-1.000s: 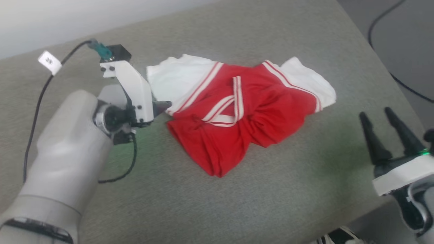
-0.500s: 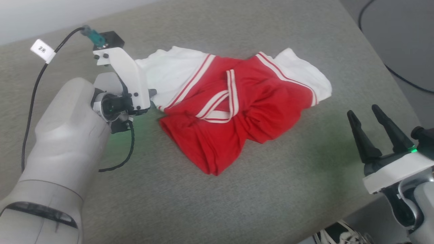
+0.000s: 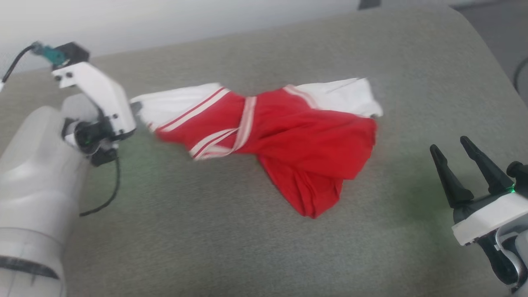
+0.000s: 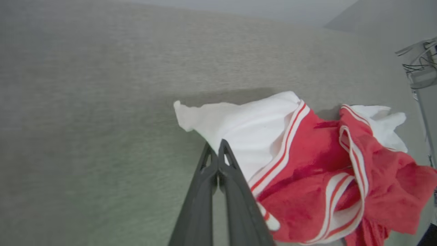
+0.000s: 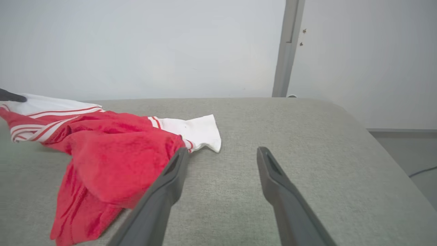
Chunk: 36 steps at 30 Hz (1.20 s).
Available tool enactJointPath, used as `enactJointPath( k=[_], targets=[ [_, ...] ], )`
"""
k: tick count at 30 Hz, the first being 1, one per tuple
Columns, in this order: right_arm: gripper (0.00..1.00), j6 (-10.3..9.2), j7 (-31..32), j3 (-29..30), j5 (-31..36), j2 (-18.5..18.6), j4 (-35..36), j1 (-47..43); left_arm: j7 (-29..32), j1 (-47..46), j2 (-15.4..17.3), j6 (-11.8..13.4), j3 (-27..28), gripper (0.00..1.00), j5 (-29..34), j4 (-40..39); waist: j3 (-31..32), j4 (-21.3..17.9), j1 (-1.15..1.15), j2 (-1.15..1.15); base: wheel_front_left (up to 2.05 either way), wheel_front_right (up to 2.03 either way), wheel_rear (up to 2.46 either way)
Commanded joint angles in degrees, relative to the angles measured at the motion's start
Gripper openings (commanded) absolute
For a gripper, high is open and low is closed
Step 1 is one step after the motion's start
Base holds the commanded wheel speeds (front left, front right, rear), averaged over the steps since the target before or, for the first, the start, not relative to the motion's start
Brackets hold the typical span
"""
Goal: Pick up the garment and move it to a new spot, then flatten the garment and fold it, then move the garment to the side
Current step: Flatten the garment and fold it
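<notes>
left gripper (image 4: 215, 145): fingers pressed together, pinching the edge of the garment's white sleeve (image 4: 239, 126).
garment (image 3: 297, 136): crumpled mid-table (image 3: 198, 239), stretched out toward the left gripper, with its red bulk bunched on the near side.
right gripper (image 3: 449, 143): fingers spread, empty, over the table's right end, apart from the garment.

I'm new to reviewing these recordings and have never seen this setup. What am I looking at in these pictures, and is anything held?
It is a two-armed robot. One picture looks down from its head; the other two look along each gripper from the wrists. A red and white garment lies crumpled on a grey padded surface. The left gripper is shut on its white sleeve. The right gripper is open, holding nothing, apart from the cloth.
</notes>
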<state>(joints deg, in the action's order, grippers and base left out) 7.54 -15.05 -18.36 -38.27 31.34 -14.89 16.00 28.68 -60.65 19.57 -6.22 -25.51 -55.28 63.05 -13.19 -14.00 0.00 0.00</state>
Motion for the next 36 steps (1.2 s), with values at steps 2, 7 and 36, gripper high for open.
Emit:
enactJointPath(
  k=[2,7,36],
  targets=[
    [1.00,-0.09,-0.14,-0.31,-0.32,0.32,0.11,-0.64,-0.37,1.21,1.18,0.84,-0.38,0.00,1.27,0.93,1.93,2.43,0.00,0.00,0.00,0.00,0.00],
    [1.00,-0.09,-0.12,-1.27,-0.48,0.50,0.14,-0.21,-2.06,3.02,2.81,2.04,-1.31,0.00,2.55,2.43,1.76,2.53,0.00,0.00,0.00,0.00,0.00],
    [1.00,-0.09,8.32,-1.20,-1.27,7.54,3.25,-2.04,-42.25,28.63,2.69,2.56,-5.46,1.00,9.58,-20.03,5.22,13.97,0.00,0.00,0.00,0.00,0.00]
  ],
)
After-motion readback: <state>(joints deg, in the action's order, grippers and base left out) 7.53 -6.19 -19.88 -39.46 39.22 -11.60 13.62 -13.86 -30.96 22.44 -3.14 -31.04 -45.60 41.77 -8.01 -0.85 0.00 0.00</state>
